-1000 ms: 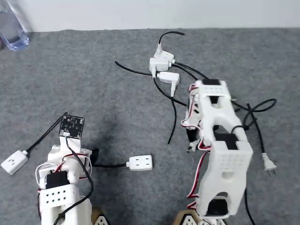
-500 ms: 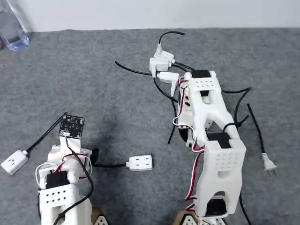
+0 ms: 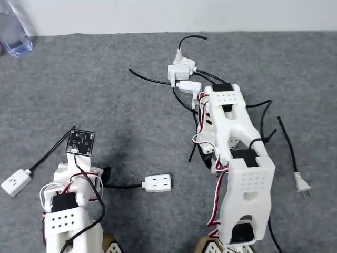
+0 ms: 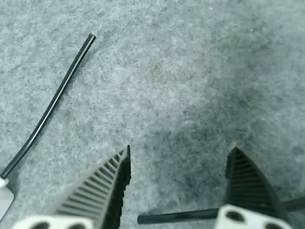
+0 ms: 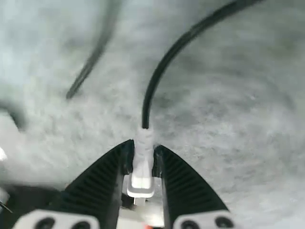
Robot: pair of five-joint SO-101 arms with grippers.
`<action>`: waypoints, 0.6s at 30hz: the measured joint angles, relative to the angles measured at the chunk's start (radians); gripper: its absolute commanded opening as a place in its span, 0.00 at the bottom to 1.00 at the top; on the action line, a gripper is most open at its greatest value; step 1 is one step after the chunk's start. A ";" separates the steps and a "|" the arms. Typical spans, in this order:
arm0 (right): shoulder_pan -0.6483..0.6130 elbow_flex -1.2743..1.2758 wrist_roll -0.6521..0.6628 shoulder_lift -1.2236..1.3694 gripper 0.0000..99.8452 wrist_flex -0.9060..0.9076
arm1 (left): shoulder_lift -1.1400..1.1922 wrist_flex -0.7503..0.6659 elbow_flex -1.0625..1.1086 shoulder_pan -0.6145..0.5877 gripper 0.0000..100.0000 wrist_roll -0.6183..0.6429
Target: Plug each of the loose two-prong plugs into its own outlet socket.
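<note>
In the right wrist view my right gripper (image 5: 143, 147) is shut on a white two-prong plug (image 5: 141, 177), whose black cord (image 5: 167, 62) runs away over the grey carpet. From above, the right arm (image 3: 231, 132) lies over that spot, just short of a white outlet cluster (image 3: 181, 69) with a white plug (image 3: 189, 87) beside it. Another loose plug (image 3: 301, 183) lies at the right. One white outlet (image 3: 157, 183) sits in the centre, another outlet (image 3: 16, 182) at the far left. My left gripper (image 4: 181, 157) hangs open over bare carpet near a black cord end (image 4: 89, 38).
Black cords (image 3: 263, 113) loop around and under the right arm. A clear bottle (image 3: 13, 31) stands at the far left corner. The left arm (image 3: 73, 200) is folded at the near edge. Open carpet (image 3: 105, 95) lies between the arms.
The right arm swung left toward the outlet cluster, pulling the black cord loop on its right in with it. The left arm stayed still.
</note>
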 measured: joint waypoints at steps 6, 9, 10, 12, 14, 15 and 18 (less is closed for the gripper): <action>0.020 0.006 0.008 -0.097 0.01 0.000 | 0.000 0.000 0.000 0.000 0.31 0.000; 0.064 0.006 -0.189 -0.112 0.01 -0.005 | 0.000 0.000 0.000 0.000 0.31 0.000; 0.078 0.006 -0.278 -0.112 0.01 -0.009 | 0.000 0.000 0.000 0.000 0.31 0.000; 0.086 0.006 -0.480 -0.114 0.01 -0.011 | 0.000 0.000 0.000 0.000 0.31 0.000; 0.071 0.006 -0.669 -0.114 0.01 0.002 | 0.000 0.000 0.000 0.000 0.31 0.000; 0.057 0.006 -0.753 -0.114 0.01 0.003 | 0.000 0.000 0.000 0.000 0.31 0.000; 0.026 0.066 -0.948 -0.120 0.01 0.003 | 0.000 0.000 0.000 0.000 0.31 0.000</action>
